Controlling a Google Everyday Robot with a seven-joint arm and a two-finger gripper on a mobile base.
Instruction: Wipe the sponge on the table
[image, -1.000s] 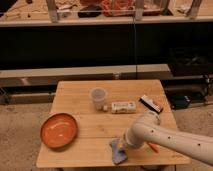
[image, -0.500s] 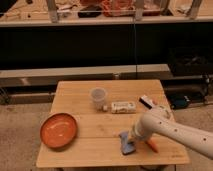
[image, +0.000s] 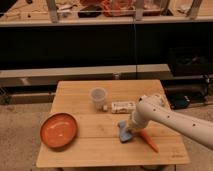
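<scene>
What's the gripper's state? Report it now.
Gripper: down at the sponge, near the table's middle; closed; whether holding anything cannot be told.

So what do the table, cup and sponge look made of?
The table: pale wood planks, matte, seams visible. The cup: translucent, plastic or glass, can't tell which. The sponge: soft bluish foam, seemingly, lying under the gripper near the table's middle.
</scene>
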